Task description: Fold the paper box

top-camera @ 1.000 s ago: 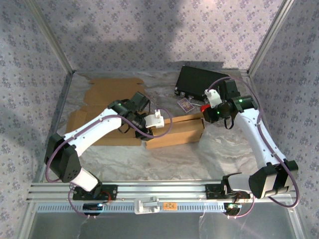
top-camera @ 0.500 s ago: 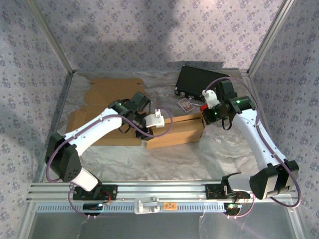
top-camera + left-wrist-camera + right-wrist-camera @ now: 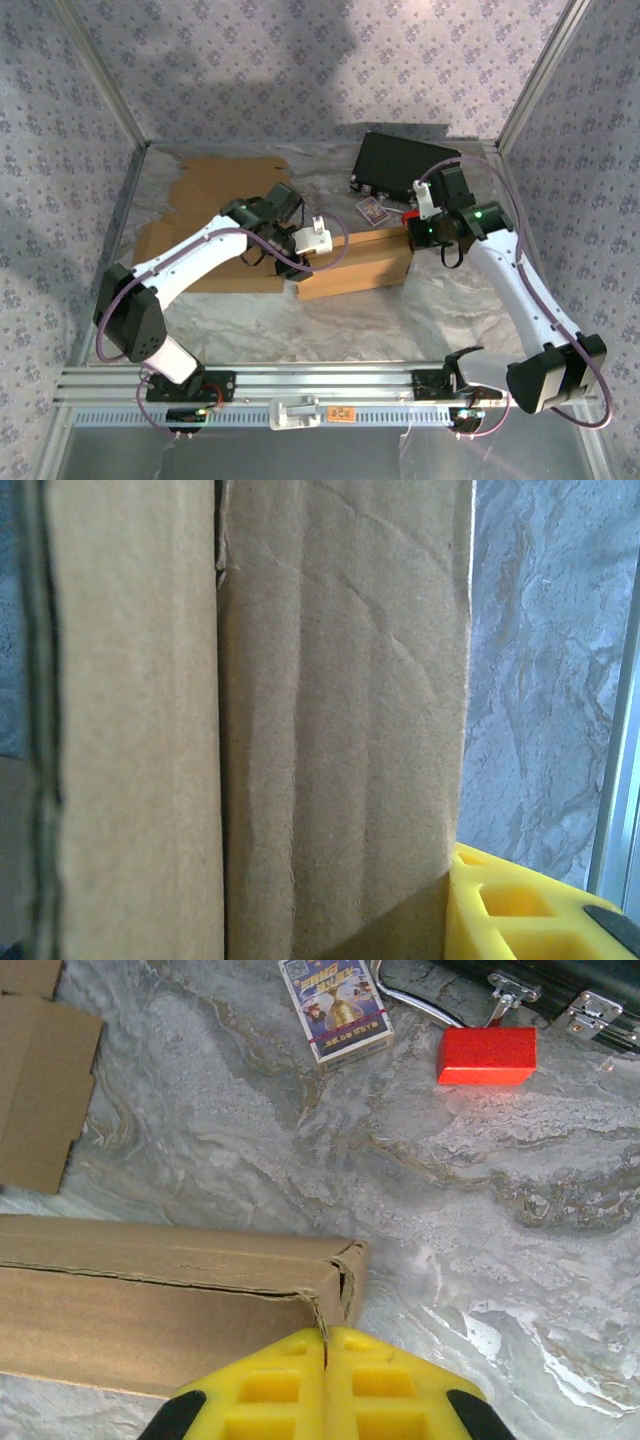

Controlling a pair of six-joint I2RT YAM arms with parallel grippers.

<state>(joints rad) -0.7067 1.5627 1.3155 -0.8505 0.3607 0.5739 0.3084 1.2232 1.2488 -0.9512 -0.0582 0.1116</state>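
Box (image 3: 355,262) lies long, mid-desk (image 3: 520,1220), half formed. Right jaws closed on the thin cardboard edge at its right end corner: push that flap in square and slow. Left jaws at the left end, can't tell if they pinch the wall. Flat sheet (image 3: 215,190) behind left. Case (image 3: 400,165), cards (image 3: 335,1008) and red block (image 3: 487,1055) lie beyond the right end, so I'd keep the sweep short.

Brown box (image 3: 355,262); yellow fingers (image 3: 270,1400); red block (image 3: 486,1055).
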